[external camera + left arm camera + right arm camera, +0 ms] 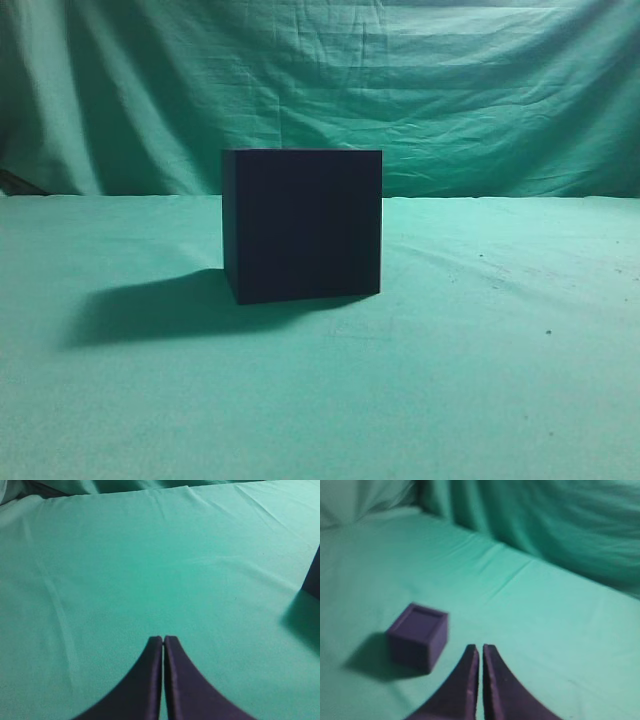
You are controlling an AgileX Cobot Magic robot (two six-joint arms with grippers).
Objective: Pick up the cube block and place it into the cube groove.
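The cube groove [300, 225], a large near-black box, stands on the green cloth at the middle of the exterior view. In the right wrist view it [417, 640] sits left of my right gripper [480, 647], apart from it. Its top shows a lighter rim around a darker purple square. I cannot tell whether that square is the cube block's top or the hollow. No separate cube block shows in any view. My left gripper [163, 639] is shut and empty over bare cloth, with the box's edge [314, 575] at the far right. My right gripper is shut and empty.
Green cloth [480, 380] covers the table and hangs as a backdrop [450, 90]. The box casts a shadow to its left [150, 305]. Neither arm shows in the exterior view.
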